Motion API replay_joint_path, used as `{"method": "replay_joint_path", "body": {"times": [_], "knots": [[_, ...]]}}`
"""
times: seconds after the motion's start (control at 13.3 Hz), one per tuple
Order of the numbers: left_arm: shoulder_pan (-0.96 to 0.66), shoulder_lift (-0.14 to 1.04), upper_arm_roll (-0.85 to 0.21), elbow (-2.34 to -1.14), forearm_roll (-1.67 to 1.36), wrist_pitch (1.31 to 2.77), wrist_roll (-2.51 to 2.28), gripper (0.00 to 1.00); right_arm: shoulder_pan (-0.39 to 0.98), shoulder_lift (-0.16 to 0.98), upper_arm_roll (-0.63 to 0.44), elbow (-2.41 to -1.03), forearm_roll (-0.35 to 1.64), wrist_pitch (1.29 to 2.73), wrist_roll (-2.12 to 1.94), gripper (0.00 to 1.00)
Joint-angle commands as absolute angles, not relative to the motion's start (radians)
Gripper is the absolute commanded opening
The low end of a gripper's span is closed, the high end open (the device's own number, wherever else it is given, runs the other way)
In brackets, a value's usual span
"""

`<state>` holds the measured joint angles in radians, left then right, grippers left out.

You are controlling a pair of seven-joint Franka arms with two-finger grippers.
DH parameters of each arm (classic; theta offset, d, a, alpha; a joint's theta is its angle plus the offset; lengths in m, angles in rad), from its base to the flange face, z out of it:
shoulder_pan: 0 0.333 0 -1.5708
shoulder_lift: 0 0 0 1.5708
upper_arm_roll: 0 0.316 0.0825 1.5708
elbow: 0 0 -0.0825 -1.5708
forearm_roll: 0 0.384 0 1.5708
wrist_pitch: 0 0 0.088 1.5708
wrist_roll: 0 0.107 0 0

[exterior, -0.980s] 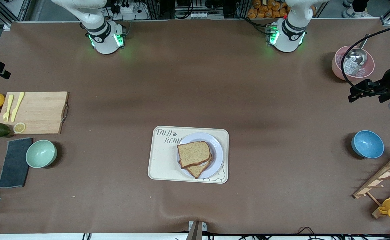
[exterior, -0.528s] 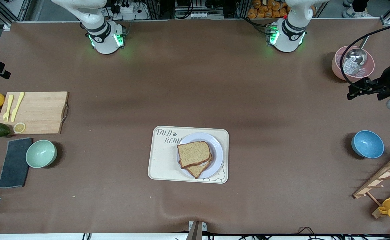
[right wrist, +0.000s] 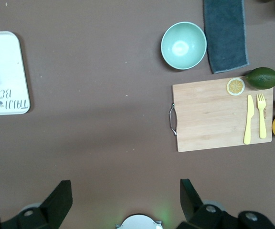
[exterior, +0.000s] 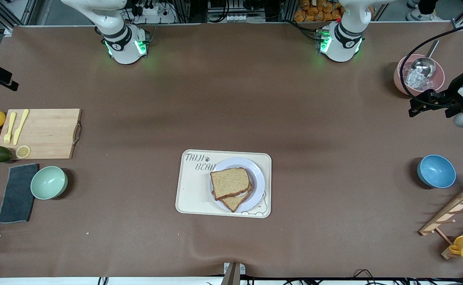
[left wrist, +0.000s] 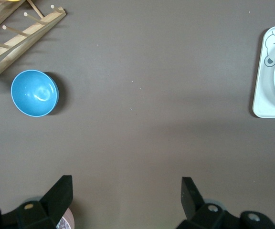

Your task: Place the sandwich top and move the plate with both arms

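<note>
**Waiting with the sandwich already closed**

Your sandwich top point(exterior: 230, 182) sits on the lower slice on the plate point(exterior: 257, 171), which rests in the tray point(exterior: 192, 190). Left gripper point(left wrist: 127, 191) and right gripper point(right wrist: 125, 193) hang spread and empty over bare table, well apart from it.

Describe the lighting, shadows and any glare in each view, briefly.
Front view: even overhead light, green glow on the table at both arm bases, soft shadows beside the blue bowl and green bowl. Left wrist view: a highlight gleams inside the blue bowl, which casts a soft shadow. Right wrist view: the tray looks washed out, a green glint shows near the white arm base.
</note>
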<state>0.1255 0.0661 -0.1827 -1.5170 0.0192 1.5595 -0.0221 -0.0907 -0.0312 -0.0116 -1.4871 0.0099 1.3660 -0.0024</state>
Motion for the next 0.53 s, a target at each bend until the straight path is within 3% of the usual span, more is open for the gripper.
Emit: {"method": "replay_joint_path", "body": {"times": [0.0, 0.45], "knots": [[0.078, 0.041, -0.144, -1.543, 0.032, 1.572, -0.048, 1.0, -0.078, -0.034, -0.012, -1.48, 0.003, 1.351, -0.005, 1.0], [-0.004, 0.044, -0.063, -1.542, 0.032, 1.589, -0.048, 1.0, -0.078, -0.034, -0.012, -1.48, 0.003, 1.353, -0.003, 1.0]]}}
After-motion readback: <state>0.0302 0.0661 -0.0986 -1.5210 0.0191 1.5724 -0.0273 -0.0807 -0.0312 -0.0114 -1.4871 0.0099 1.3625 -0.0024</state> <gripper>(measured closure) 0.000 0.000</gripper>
